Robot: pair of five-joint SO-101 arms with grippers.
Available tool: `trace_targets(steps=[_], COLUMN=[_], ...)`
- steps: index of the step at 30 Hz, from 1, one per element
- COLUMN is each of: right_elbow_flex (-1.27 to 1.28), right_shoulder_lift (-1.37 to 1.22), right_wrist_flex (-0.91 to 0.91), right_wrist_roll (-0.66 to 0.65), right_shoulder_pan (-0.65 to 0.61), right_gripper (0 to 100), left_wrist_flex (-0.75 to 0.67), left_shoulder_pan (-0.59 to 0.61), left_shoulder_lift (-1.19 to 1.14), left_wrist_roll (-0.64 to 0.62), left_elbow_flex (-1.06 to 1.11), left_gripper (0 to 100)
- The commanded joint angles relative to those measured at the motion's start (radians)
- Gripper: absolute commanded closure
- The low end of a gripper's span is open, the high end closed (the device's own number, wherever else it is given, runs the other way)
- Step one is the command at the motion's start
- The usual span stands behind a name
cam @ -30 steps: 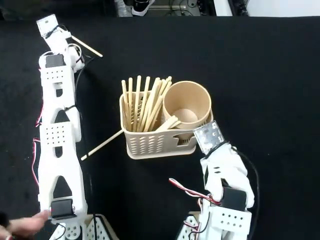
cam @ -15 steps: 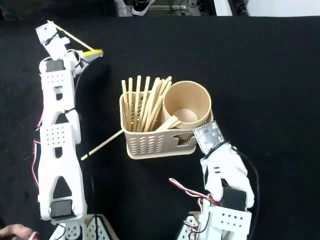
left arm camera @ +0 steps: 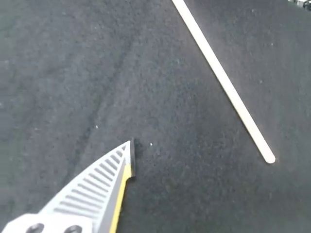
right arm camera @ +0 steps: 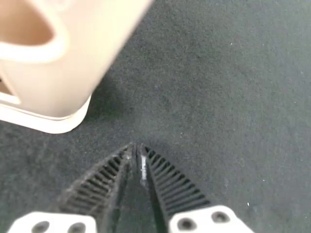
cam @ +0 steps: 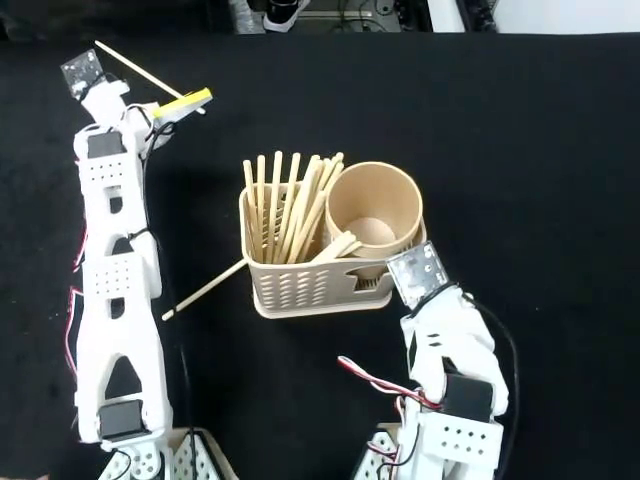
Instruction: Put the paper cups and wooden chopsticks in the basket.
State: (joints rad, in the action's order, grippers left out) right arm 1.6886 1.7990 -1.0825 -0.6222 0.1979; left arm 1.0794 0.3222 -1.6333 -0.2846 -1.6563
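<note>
A beige slotted basket [cam: 305, 288] stands mid-table, holding several wooden chopsticks [cam: 285, 208] and a paper cup [cam: 373, 212]. One loose chopstick [cam: 203, 290] lies slanted against the basket's left side. Another chopstick [cam: 135, 66] lies at the far left corner, and it also crosses the left wrist view as a pale chopstick [left arm camera: 223, 80]. My left gripper [cam: 183, 108] is open right next to it, its yellow-edged fingertip [left arm camera: 127, 151] apart from the stick. My right gripper [right arm camera: 136, 151] is shut on nothing, low over the cloth beside the basket's near right corner [right arm camera: 58, 73].
The black cloth's far edge [cam: 330, 33] runs close behind the left gripper. My left arm [cam: 112, 270] stretches along the left side, near the loose chopstick by the basket. My right arm [cam: 455, 370] sits in front of the basket.
My left gripper has swung toward the far left corner and its jaws have opened, baring the yellow finger. The far chopstick now shows at fuller length. A hand at the near left edge withdrew.
</note>
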Motion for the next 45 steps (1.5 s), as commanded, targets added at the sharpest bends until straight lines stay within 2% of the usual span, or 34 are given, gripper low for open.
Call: trace_targets(steps=[1, 4, 8, 10, 13, 15, 18, 21, 28, 33, 35, 40, 45], right_elbow_flex=[-0.002, -0.002, -0.002, -0.002, -0.002, -0.002, -0.002, -0.002, -0.002, -0.002, -0.002, -0.002, -0.002], right_shoulder_lift=[0.041, 0.041, 0.041, 0.041, 0.041, 0.041, 0.041, 0.041, 0.041, 0.041, 0.041, 0.041, 0.041], right_wrist_flex=[-0.005, -0.005, -0.005, -0.005, -0.005, -0.005, -0.005, -0.005, -0.006, -0.006, -0.006, -0.006, -0.006], right_wrist_roll=[-0.008, -0.008, -0.008, -0.008, -0.008, -0.008, -0.008, -0.008, -0.008, -0.008, -0.008, -0.008, -0.008], right_shoulder_pan=[-0.003, -0.003, -0.003, -0.003, -0.003, -0.003, -0.003, -0.003, -0.003, -0.003, -0.003, -0.003, -0.003], right_gripper=[98.6, 98.6, 98.6, 98.6, 98.6, 98.6, 98.6, 98.6, 98.6, 98.6, 98.6, 98.6, 98.6], left_wrist_flex=[0.006, 0.048, 0.183, 0.236, 0.282, 0.318, 0.433, 0.422, 0.520, 0.549, 0.549, 0.549, 0.555], left_shoulder_pan=[0.125, 0.171, 0.208, 0.223, 0.248, 0.246, 0.242, 0.251, 0.351, 0.386, 0.395, 0.400, 0.294], left_shoulder_lift=[-0.046, -0.041, -0.018, 0.012, 0.064, 0.094, 0.132, 0.138, 0.138, 0.141, 0.146, 0.172, 0.221], left_wrist_roll=[0.003, 0.017, 0.127, 0.230, 0.451, 0.542, 0.545, 0.531, 0.301, 0.457, 0.462, 0.322, 0.199], left_elbow_flex=[-0.005, -0.004, -0.004, -0.001, -0.001, -0.002, -0.004, -0.001, 0.005, -0.004, -0.002, -0.005, -0.004], left_gripper=[4, 4, 4, 4, 4, 4, 4, 4, 4, 4, 4, 4, 4])
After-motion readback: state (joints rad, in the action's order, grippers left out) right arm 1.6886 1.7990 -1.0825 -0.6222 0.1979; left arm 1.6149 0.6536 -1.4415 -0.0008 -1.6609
